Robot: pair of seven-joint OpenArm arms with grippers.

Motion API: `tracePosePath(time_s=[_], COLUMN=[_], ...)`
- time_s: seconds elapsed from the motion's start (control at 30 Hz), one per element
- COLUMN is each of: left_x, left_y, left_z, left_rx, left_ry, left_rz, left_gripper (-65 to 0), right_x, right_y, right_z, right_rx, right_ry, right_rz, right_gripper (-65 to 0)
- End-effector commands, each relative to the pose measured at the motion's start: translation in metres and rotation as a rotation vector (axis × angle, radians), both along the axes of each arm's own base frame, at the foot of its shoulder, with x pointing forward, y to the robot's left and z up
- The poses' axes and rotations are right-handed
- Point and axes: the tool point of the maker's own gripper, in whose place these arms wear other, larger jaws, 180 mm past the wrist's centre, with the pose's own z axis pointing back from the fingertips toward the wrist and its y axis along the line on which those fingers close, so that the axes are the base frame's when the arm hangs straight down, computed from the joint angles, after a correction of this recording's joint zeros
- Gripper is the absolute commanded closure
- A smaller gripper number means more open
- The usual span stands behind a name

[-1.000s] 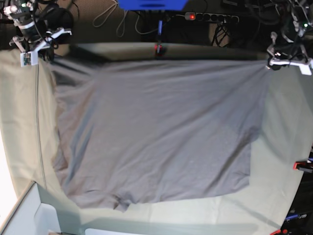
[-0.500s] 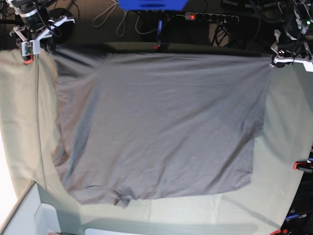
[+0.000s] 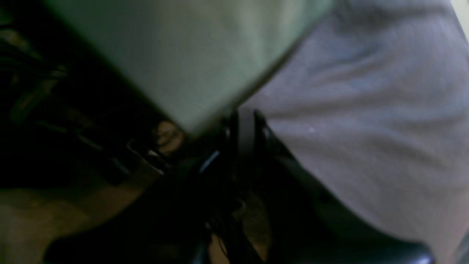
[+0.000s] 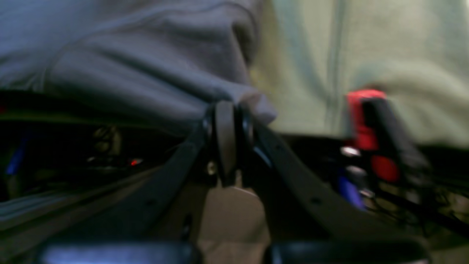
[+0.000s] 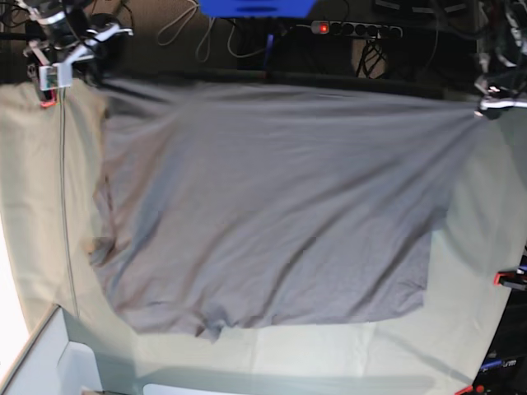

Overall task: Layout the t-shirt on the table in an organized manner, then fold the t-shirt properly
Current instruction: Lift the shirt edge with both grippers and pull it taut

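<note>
Table [image 5: 33,214] pale green, cables and power strip [image 5: 356,30] behind far edge.

Base: shirt [image 5: 272,206] spread flat, far edge now pulled taut past table's back edge, wider than half second ago; left gripper's top corner drawn outward. Right gripper [image 5: 72,59] and left gripper [image 5: 486,109] have moved further apart.

Left wrist: left gripper [image 3: 243,126] clamped on shirt [image 3: 366,110] corner, blurred.

Right wrist: right gripper [image 4: 227,124] pinching shirt [image 4: 146,66] corner; red clamp [image 4: 370,132] beside.

Judgement: layout stretch nearly done; lowering next, folding not begun.

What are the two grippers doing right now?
Left gripper: shut on a corner of the t-shirt.
Right gripper: shut on the t-shirt's other far corner.
</note>
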Motion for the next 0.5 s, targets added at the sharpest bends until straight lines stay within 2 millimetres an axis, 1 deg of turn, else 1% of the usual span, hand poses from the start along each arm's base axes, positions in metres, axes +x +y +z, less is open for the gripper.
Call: tracePosePath(time_s=[0.0, 0.1, 0.2, 0.47], left_x=[0.007, 0.006, 0.008, 0.006], left_y=[0.015, 0.023, 0.021, 0.02], left_z=[0.017, 0.019, 0.019, 0.015], left_rx=[0.052, 0.056, 0.053, 0.04], left_ry=[-0.044, -0.052, -0.056, -0.049], left_rz=[0.02, 0.047, 0.045, 0.052], left_gripper=[0.0, 0.0, 0.0, 0.0], right_x=[0.003, 0.005, 0.006, 0.005], right_y=[0.003, 0.012, 0.016, 0.015], right_z=[0.007, 0.005, 0.004, 0.005], right_rx=[0.008, 0.026, 0.035, 0.035], right_ry=[-0.031, -0.03, -0.03, -0.031], right_rz=[0.017, 0.035, 0.042, 0.038], right_gripper=[0.0, 0.0, 0.0, 0.0])
